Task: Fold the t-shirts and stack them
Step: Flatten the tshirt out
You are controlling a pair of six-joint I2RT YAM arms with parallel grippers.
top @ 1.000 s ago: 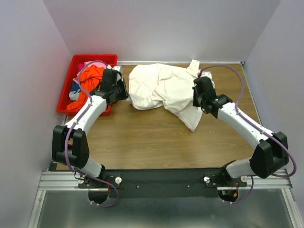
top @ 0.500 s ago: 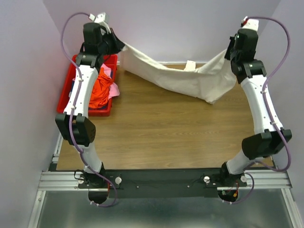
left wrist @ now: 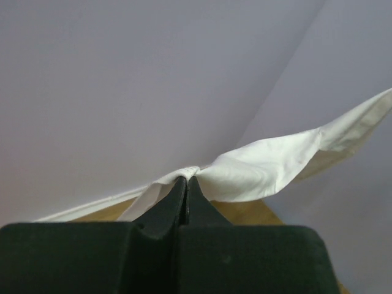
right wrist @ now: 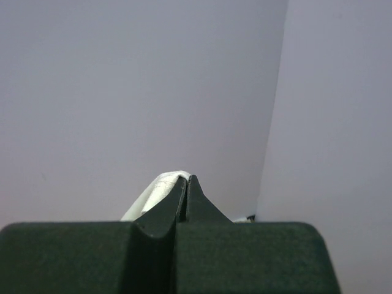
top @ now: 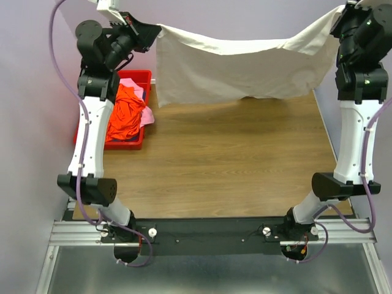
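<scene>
A red plastic bin (top: 125, 144) is sitting at the far left corner of my wooden bench (top: 220, 165). Pale lilac walls (top: 245, 21) are closing in the bench's far edge and both side edges.

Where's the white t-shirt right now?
In the top view the white t-shirt hangs stretched over the far side of the table, pinched at its ends by the left gripper and right gripper, with the red bin near its left end.
</scene>
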